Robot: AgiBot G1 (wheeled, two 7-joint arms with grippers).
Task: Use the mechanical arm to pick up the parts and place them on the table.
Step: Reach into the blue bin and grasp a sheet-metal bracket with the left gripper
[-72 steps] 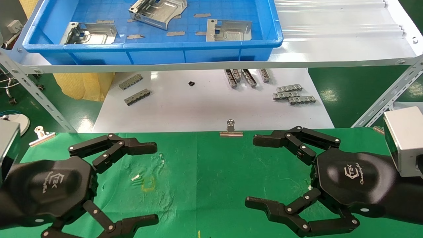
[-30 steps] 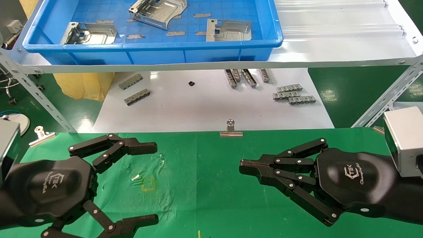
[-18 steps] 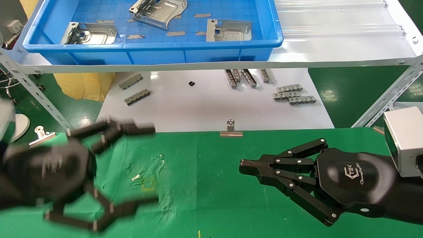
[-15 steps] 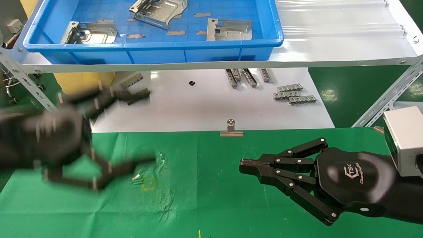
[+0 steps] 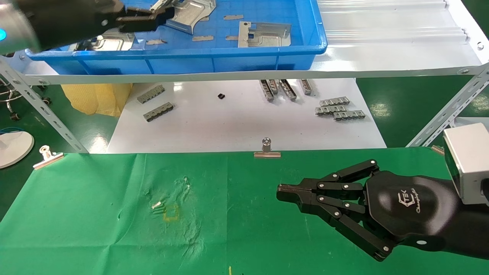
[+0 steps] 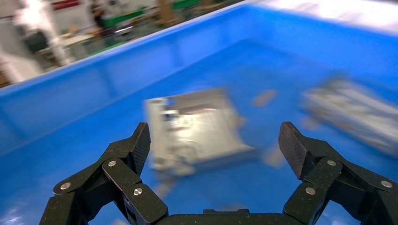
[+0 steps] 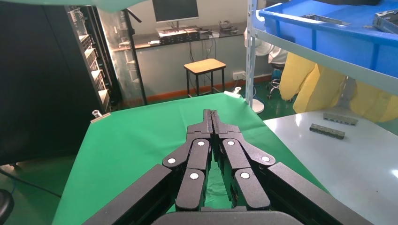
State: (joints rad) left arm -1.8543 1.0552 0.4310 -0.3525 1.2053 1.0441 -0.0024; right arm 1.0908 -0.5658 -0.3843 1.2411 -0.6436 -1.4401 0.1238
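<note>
Clearly the task is at its very start: no part lies on the table point(image 5: 95, 214) yet, and all three parts visible in the head view lie in the blue tray point(image 5: 229, 63) on the white shelf point(image 5: 382, 46) along the top of the frame. The left end effector point(image 5: 147, 18) is at the upper left of the head view, over the tray, with its fingers spread wide and nothing between them. In the left wrist view the middle part point(image 6: 197, 129) lies flat on the tray floor, framed between the two open fingertips but apparently below them; I see no contact. That view is motion-blurred, so the exact gap cannot be read.

In the head view the left part point(image 5: 110, 40) is partly covered by the arm. The middle part point(image 5: 191, 13) lies askew, with one edge slanting down toward the right of the frame. The right part point(image 5: 263, 35) lies with its long axis roughly across the frame, its notched cut-out end toward the left. The parts are nearly square, so the long axis is faint.

The right end effector point(image 5: 284, 190) is held well above the table at the lower right of the frame, fingers pressed together, holding nothing, pointing toward frame left.

Still to do, by my judgement: lower, close on a part, lift it clear of the tray wall, carry it to the table, and repeat for the others.
</note>
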